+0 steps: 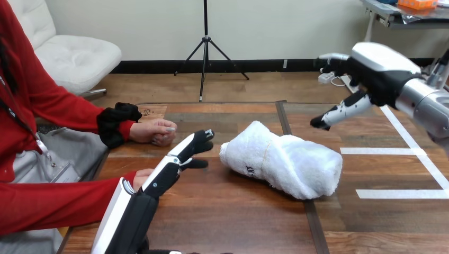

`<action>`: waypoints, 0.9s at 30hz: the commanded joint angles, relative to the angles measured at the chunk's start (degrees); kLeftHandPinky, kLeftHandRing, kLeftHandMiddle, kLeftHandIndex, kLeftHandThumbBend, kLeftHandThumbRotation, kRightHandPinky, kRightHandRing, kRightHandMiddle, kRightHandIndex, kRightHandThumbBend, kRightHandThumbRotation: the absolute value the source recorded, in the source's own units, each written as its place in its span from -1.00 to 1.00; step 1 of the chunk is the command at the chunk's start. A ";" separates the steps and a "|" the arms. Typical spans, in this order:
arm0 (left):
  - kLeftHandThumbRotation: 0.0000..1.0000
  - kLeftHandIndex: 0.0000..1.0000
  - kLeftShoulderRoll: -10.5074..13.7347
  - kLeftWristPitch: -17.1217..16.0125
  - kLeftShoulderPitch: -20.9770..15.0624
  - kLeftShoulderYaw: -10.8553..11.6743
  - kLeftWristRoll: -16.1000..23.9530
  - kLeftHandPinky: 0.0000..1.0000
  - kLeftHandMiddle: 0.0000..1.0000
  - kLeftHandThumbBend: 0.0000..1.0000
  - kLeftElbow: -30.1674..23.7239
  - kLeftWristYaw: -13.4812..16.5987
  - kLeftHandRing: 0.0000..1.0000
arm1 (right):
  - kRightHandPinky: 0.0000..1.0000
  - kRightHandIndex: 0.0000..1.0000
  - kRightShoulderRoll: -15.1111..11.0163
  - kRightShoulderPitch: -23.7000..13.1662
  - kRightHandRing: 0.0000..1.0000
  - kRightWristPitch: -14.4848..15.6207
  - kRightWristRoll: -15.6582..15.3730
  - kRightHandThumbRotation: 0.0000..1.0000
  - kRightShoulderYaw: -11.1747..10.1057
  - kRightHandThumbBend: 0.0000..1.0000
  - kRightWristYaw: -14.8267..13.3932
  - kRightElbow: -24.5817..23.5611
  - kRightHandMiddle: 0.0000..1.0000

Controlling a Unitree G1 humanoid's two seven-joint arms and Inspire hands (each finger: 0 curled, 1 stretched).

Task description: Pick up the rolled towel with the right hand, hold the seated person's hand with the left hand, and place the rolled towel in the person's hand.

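A white rolled towel (pixel 283 159) lies on the wooden table (pixel 222 211), near its middle. My right hand (pixel 370 74) hangs in the air above and to the right of the towel, its fingers straight, apart from it. My left hand (pixel 177 161) reaches forward at the left with straight fingers, its tips short of the towel's left end. The person's hand (pixel 153 131) rests closed on the table's far left edge, beyond my left hand. Another hand of the person (pixel 141 177) shows just beside and behind my left hand; whether they touch I cannot tell.
White tape lines (pixel 402 169) mark the table's right part. A dark seam (pixel 283 116) runs front to back along the tabletop, under the towel. The person's red sleeves (pixel 53 203) lie along the left edge.
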 commanded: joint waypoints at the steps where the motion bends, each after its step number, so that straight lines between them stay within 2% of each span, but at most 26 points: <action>1: 0.08 0.78 -0.43 -0.26 -3.61 -0.19 -0.48 0.52 0.80 1.00 -0.04 0.52 0.72 | 0.43 0.85 0.35 -2.09 0.75 2.63 1.19 -0.07 -1.80 1.00 2.14 -4.95 0.81; 8: 0.11 0.77 -0.97 -0.51 -3.67 0.28 0.37 0.48 0.79 1.00 0.36 1.11 0.70 | 0.45 0.88 0.47 -3.34 0.76 7.36 -0.05 0.03 -1.07 1.00 6.11 -7.87 0.83; 11: 0.11 0.77 -0.99 -0.73 -3.92 0.17 0.29 0.47 0.78 1.00 0.71 1.11 0.69 | 0.50 0.90 0.71 -4.19 0.78 10.51 -0.95 0.07 -0.38 1.00 8.74 -9.65 0.85; 14: 0.11 0.77 -1.18 -0.73 -3.94 0.08 0.13 0.47 0.78 1.00 0.93 1.16 0.69 | 0.54 0.91 1.68 -4.90 0.80 10.67 -0.24 0.08 -0.69 1.00 9.06 -9.00 0.86; 17: 0.09 0.77 -1.18 -0.92 -4.24 -0.34 -0.42 0.48 0.78 1.00 1.47 0.92 0.70 | 0.58 0.92 2.60 -6.12 0.80 12.59 -0.65 0.12 -0.08 1.00 10.91 -9.74 0.87; 20: 0.07 0.78 -0.97 -0.66 -4.54 -0.73 -0.74 0.50 0.80 1.00 1.63 0.52 0.71 | 0.58 0.92 3.91 -7.15 0.80 12.24 -0.82 0.13 0.20 1.00 10.11 -8.31 0.87; 22: 0.07 0.79 -1.04 -0.81 -4.87 -1.00 -0.96 0.51 0.81 1.00 1.99 0.43 0.72 | 0.58 0.92 5.11 -7.98 0.80 14.34 -1.48 0.15 0.67 1.00 10.96 -8.76 0.87; 27: 0.03 0.80 -1.14 -0.85 -5.71 -2.23 -2.40 0.55 0.83 1.00 2.86 -0.12 0.75 | 0.56 0.93 7.67 -9.95 0.81 16.85 -3.38 0.19 2.12 1.00 11.40 -7.68 0.89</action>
